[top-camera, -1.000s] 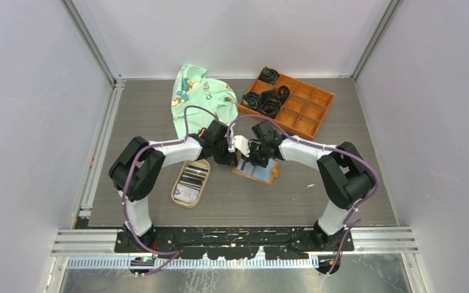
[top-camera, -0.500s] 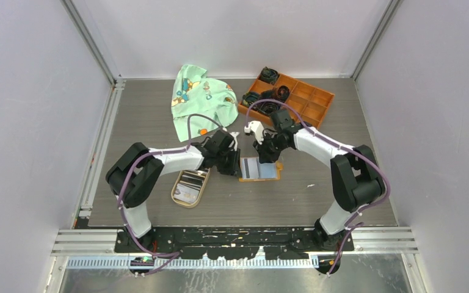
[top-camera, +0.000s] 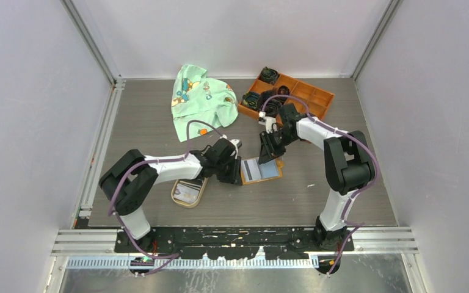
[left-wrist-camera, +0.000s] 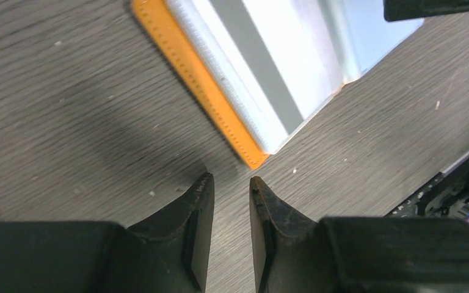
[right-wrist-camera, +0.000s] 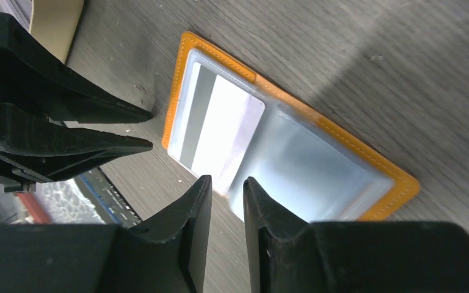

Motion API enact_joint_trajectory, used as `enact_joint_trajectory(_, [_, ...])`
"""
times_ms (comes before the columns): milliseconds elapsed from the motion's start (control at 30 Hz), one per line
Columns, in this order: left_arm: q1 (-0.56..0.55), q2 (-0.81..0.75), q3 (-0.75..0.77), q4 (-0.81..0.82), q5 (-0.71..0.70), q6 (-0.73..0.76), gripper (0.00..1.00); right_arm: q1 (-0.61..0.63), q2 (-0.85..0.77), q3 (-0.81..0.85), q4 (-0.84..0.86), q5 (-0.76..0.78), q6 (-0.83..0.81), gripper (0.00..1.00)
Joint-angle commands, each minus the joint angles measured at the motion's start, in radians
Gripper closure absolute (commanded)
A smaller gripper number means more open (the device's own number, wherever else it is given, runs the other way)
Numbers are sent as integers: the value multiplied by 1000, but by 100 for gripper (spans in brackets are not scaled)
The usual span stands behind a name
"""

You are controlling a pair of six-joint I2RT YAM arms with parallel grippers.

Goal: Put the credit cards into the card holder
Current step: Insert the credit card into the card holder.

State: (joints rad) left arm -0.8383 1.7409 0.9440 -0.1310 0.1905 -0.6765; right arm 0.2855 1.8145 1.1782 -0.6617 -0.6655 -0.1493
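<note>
I have the card holder [right-wrist-camera: 336, 131] lying open and flat on the table [top-camera: 159, 134], near the middle, between my two arms. It is a small orange wallet with a stitched border. Its inside faces up, showing two pale grey-blue, slightly see-through pockets side by side. One credit card [right-wrist-camera: 223, 131] sits in the pocket nearer my left arm. It is white with a broad grey stripe along one long edge, and its corners lie inside the orange border. The other pocket looks pale and blurred, so I cannot tell whether it holds anything.

My left gripper [left-wrist-camera: 230, 180] is low over the table, just beside a corner of the holder and apart from it. Its jaws stand a narrow gap apart with only bare wood grain between them, so it grips nothing. My right gripper [right-wrist-camera: 226, 181] hangs over the holder, its jaws likewise a little apart with nothing between them.

The other credit cards [top-camera: 189, 186], dark and white, lie in the tan oval dish [top-camera: 185, 204] left of the holder, partly under my left arm. On the far side of the table I see a green printed cloth [top-camera: 198, 101] and an orange compartmented tray [top-camera: 314, 113] with dark coiled items in some cells
</note>
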Motion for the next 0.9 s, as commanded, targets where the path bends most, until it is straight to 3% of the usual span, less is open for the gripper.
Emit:
enact_joint_trajectory(0, [0, -62, -26, -40, -107, 3, 70, 13, 36, 9, -1, -83, 82, 68])
enact_joint_trajectory(500, [11, 90, 47, -33, -59, 17, 72, 65, 92, 27, 12, 52, 124, 62])
enact_joint_trajectory(867, [13, 123, 57, -19, -47, 19, 74, 86, 116, 49, 12, -97, 141, 64])
